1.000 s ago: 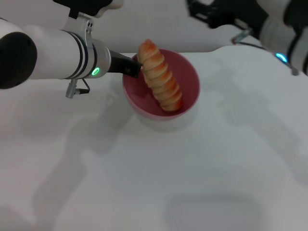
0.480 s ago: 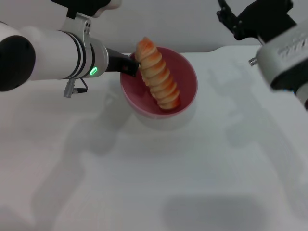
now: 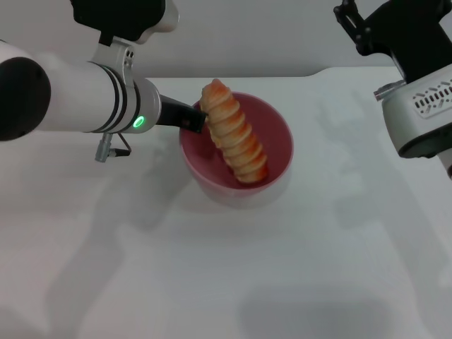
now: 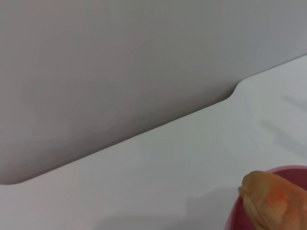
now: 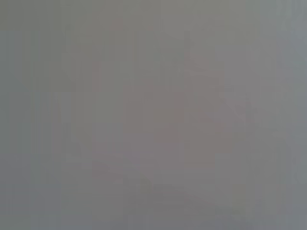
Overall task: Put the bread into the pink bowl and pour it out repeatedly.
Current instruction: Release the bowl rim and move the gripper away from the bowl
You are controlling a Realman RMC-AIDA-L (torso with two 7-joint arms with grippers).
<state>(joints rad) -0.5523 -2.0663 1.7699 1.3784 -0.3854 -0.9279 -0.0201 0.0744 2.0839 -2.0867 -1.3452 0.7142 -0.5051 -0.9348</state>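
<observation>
The pink bowl (image 3: 277, 134) sits at the middle back of the white table. The bread (image 3: 234, 133) lies slanted inside it, striped side up, with its upper end poking over the bowl's left rim. My left gripper (image 3: 192, 119) reaches in from the left and is shut on that left rim, right beside the bread's upper end. The left wrist view shows the bread's tip (image 4: 272, 203) and a bit of the bowl's rim (image 4: 295, 168). My right gripper (image 3: 357, 25) is raised at the top right, away from the bowl. The right wrist view shows only plain grey.
The white table (image 3: 226, 282) spreads in front of the bowl and to both sides. Its far edge runs just behind the bowl, with a grey wall (image 4: 120, 57) beyond it.
The left gripper, bowl and bread have shifted a little toward me. The right arm has swung up and off to the right, away from the bowl.
</observation>
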